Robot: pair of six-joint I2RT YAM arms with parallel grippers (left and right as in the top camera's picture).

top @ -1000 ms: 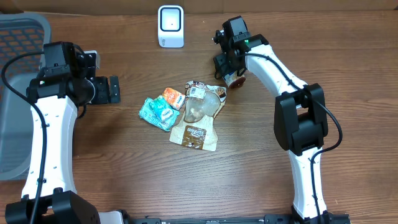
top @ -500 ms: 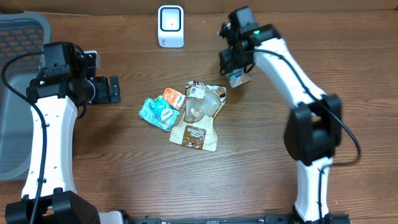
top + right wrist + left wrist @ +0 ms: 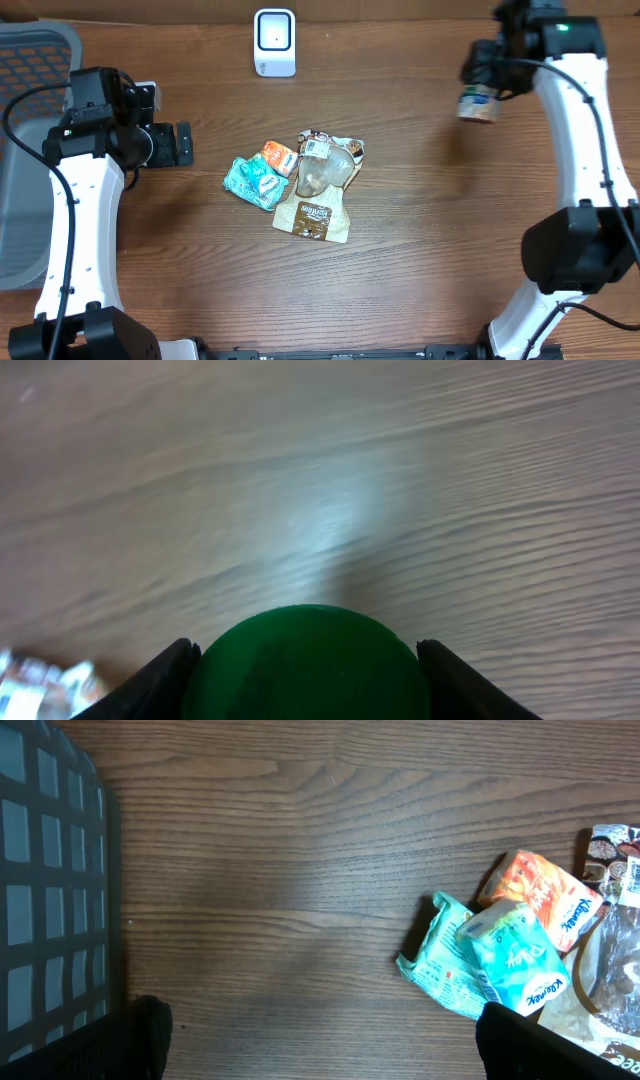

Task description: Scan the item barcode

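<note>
Swung well right of the packet pile (image 3: 300, 180), right gripper (image 3: 484, 88) clamps a green-lidded cup (image 3: 479, 106); scanner (image 3: 274, 42) sits well to its left. Left gripper (image 3: 183, 144) gapes empty.

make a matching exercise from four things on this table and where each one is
Things:
1 scanner
2 small jar
3 teal packet
4 grey basket

Places:
a at the far left edge of the table
b held in the right gripper
c standing at the back edge of the table
d mid-table, touching the orange packet

Pairs: 1-c, 2-b, 3-d, 4-a
</note>
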